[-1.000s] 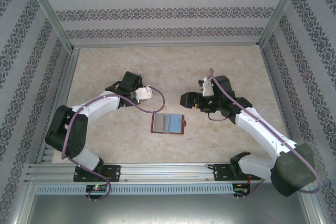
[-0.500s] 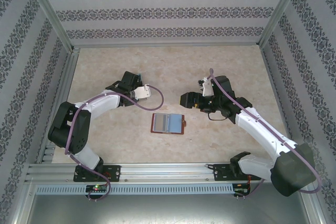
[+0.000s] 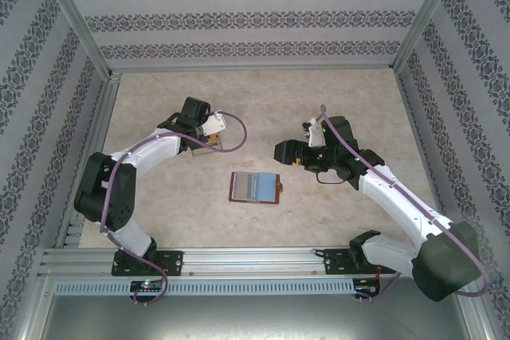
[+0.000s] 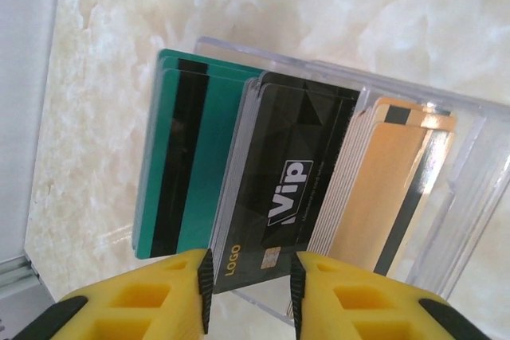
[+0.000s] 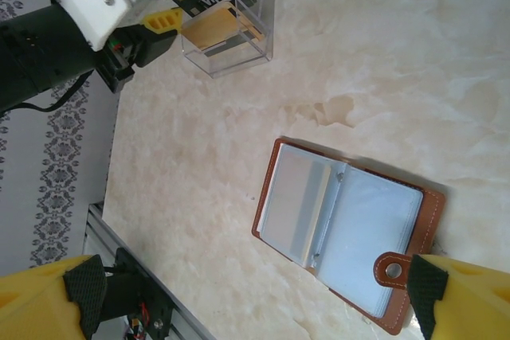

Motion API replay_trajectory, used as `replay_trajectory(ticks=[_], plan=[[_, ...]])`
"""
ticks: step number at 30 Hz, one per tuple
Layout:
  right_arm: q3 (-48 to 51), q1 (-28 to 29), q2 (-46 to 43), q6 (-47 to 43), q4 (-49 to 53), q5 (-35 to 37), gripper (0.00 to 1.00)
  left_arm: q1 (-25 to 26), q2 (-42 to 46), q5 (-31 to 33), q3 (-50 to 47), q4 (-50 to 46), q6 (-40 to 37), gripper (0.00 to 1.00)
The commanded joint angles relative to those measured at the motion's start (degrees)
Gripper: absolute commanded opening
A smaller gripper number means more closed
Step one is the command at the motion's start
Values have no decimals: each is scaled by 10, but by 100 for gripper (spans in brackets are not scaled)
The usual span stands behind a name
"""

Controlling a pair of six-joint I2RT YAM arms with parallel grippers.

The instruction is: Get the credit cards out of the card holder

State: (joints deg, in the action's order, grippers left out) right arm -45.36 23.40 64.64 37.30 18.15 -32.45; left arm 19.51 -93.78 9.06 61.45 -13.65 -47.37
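- the card holder [image 3: 255, 187] lies open and flat on the table [image 3: 343, 101], sleeves up, between the two arms
- its snap tab sits on the right edge in the top view
- in the right wrist view a pale strip shows in one sleeve of the card holder [image 5: 343, 232] by the fold; i cannot tell what it is
- the cards [image 4: 279, 181] stand in three stacks in a clear tray [image 4: 470, 197]: teal on the left, black marked "vip" in the middle, tan on the right
- the tray [image 3: 227, 143] stands on the table up and left of the card holder, apart from it
- the left gripper [image 4: 251, 284] is at the near end of the tray, jaws a narrow gap apart and clamped on nothing
- the black stack's end shows through that gap; i cannot tell whether the fingers [image 4: 159, 300] touch it
- the left gripper [image 3: 209, 141] is well apart from the card holder
- the right gripper [image 5: 255, 288] has its jaws spread wide and holds nothing
- it hangs above the table, and its view looks down on the card holder, the tab near the right finger
- in the top view the right gripper [image 3: 280, 151] is just up and right of the card holder, not touching it
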Motion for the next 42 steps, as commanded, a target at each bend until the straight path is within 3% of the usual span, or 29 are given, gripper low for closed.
replay_trajectory(ticks=[1,4,6,10,15,20,26,31,36,42], plan=[[5,7,-5,4,-11,-3,98,-9,60,-15,-6,3,72,42],[3,23,3,3,-11,12,98,-11,100,-22,-2,-29,157,66],[1,39,12,6,-10,25,98,-16,127,-46,9,-77,231,100],[0,77,37,7,-10,54,95,-22,153,-41,30,-147,393,99],[9,123,70,12,-10,98,84,-28,165,-87,50,-239,551,99],[30,154,97,28,-15,134,79,-28,202,-212,-18,-194,675,100],[57,179,131,52,-27,165,67,-24,225,-328,-119,-107,839,84],[80,181,146,64,-33,183,57,12,211,-369,-182,-36,899,78],[83,182,169,60,-40,186,38,58,171,-398,-206,36,943,68],[81,182,189,60,-30,213,30,107,108,-399,-189,73,966,60]])
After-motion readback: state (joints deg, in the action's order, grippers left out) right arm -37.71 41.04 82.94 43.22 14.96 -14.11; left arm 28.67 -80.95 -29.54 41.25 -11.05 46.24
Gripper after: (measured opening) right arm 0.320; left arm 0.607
